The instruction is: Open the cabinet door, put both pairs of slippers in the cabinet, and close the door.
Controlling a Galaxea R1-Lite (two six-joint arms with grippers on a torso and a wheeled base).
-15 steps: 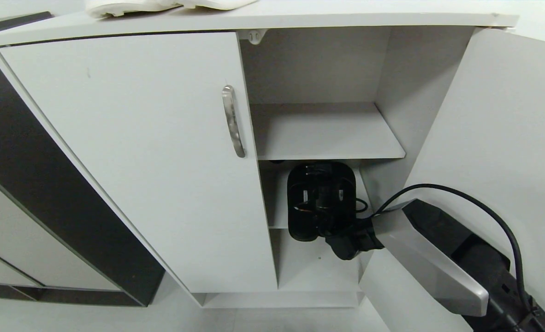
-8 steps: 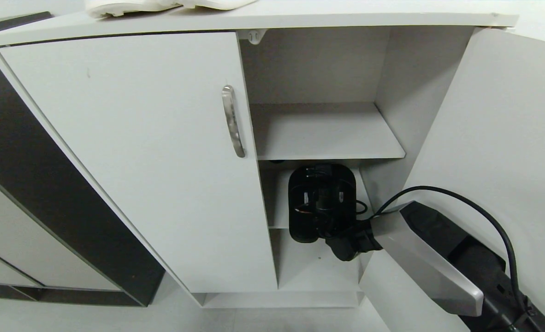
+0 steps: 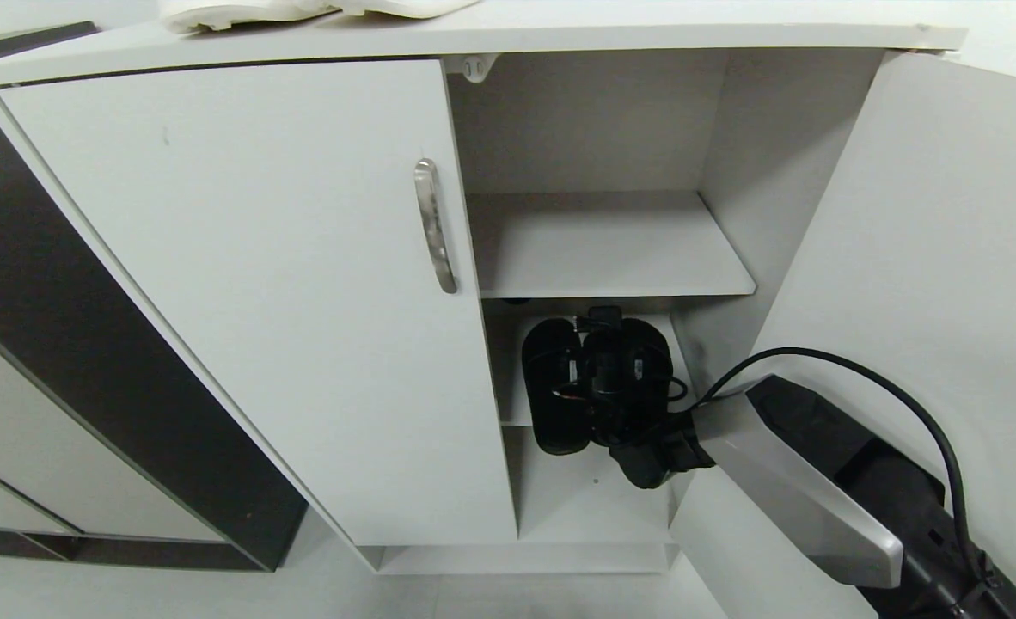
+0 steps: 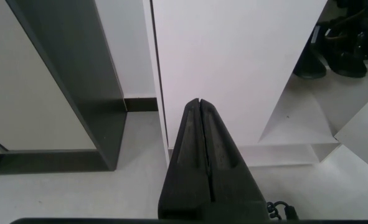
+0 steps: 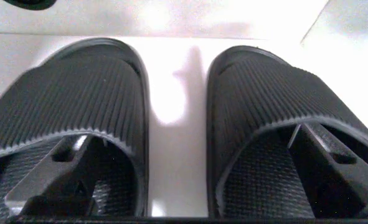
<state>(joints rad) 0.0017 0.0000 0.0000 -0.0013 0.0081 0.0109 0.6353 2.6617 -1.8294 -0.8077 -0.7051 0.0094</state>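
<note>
We count one cabinet, its nine-o'clock door shut and its three-o'clock door open. Two black slippers lie side by side on the middle shelf at five o'clock. The right gripper is spread, one finger inside each slipper, and the left gripper is closed on nothing.

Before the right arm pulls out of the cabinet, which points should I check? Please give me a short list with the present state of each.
1. Right door wide open: ok.
2. Black slippers side by side on the middle shelf: ok, though heels jut past its front edge.
3. Right gripper free of the slippers: not ok; open, one finger under each strap.
4. Left gripper out of the way: ok; shut, outside by the closed left door.
5. Second pair stored: not ok; pale things, perhaps slippers, lie on the cabinet top.
</note>
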